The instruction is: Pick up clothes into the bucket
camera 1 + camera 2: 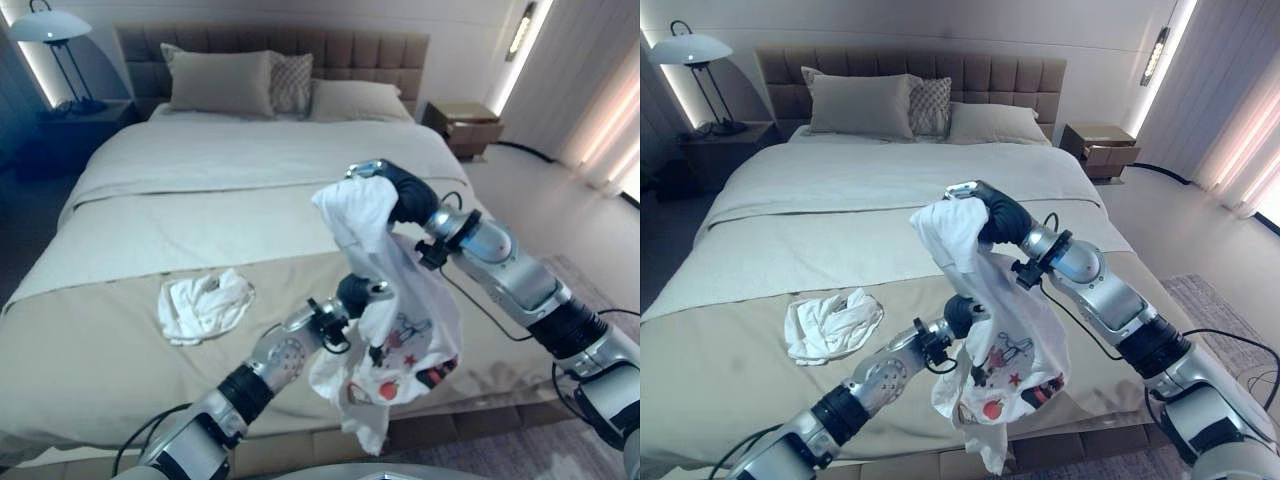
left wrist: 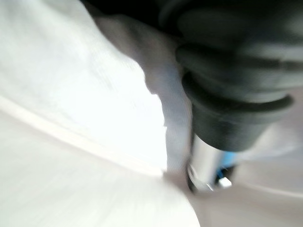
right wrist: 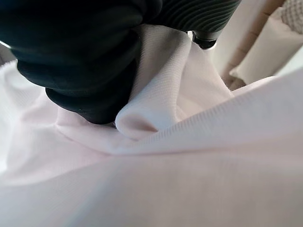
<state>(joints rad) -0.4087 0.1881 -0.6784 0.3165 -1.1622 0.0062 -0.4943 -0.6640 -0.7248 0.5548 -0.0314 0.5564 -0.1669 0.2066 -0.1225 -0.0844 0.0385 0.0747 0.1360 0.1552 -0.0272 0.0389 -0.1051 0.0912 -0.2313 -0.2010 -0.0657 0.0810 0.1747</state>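
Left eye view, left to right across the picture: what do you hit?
Lamp → crumpled white garment on the bed → printed white shirt held up by the right robot hand → wooden nightstand → curtains.

Right hand point(image 1: 1002, 218) fingers buried in bunched top of white printed shirt point(image 1: 1015, 350); grip unreadable. Left hand point(image 1: 962, 312) tucked behind shirt's hanging fold, fingers hidden. Left wrist view blurred: pale cloth, dark cover, no finger detail. Shirt hem just above lower edge in right eye view. Bed point(image 1: 120, 340) foot cut off below shirt.
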